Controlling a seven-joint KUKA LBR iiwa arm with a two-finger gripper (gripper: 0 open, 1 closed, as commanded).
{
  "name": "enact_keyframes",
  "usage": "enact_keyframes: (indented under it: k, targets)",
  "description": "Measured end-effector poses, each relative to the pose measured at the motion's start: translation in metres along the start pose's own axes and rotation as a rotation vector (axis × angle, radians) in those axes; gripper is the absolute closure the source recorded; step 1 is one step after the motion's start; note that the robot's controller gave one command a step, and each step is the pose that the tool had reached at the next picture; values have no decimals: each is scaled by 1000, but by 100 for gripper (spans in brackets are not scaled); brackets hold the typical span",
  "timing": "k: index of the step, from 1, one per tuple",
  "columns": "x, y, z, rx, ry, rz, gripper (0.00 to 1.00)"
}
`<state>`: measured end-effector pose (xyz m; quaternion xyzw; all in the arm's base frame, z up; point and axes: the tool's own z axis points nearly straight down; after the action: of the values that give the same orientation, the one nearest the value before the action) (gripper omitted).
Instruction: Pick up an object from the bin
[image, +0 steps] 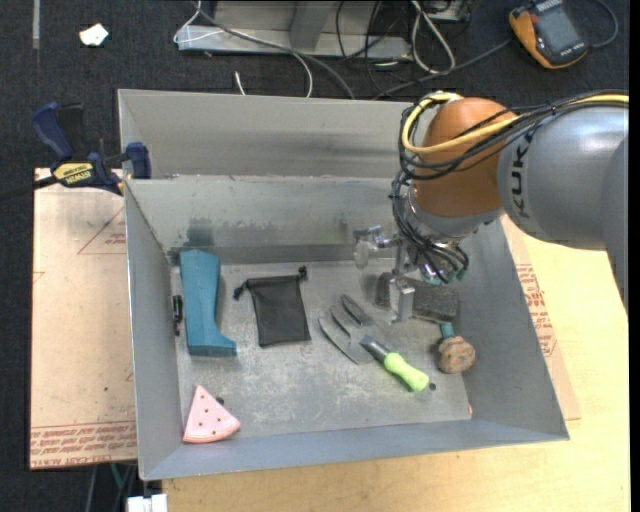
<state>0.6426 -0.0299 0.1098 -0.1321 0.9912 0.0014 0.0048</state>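
Observation:
My gripper (396, 298) hangs low over the right half of the bin, just above the floor; it is open with nothing between its fingers. A dark grey flat block (438, 303) lies right beside it on the right. Just in front of the gripper lies a metal fork-like tool (347, 330) with a green handle (407, 371). A brown cork-like knob (454, 353) rests further to the front right.
A black drawstring pouch (279, 311) lies in the bin's middle. A blue boot-shaped thing (204, 303) rests along the left wall, and a pink wedge with dark dots (209, 418) sits in the front left corner. The arm's orange cover and cables stand above the gripper.

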Motion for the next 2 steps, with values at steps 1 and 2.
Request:
enact_keyframes:
  k: [1,2]
  targets:
    - [-4,4,-41,-1,3,7,0]
    - [-23,21,-100,-3,-4,15,0]
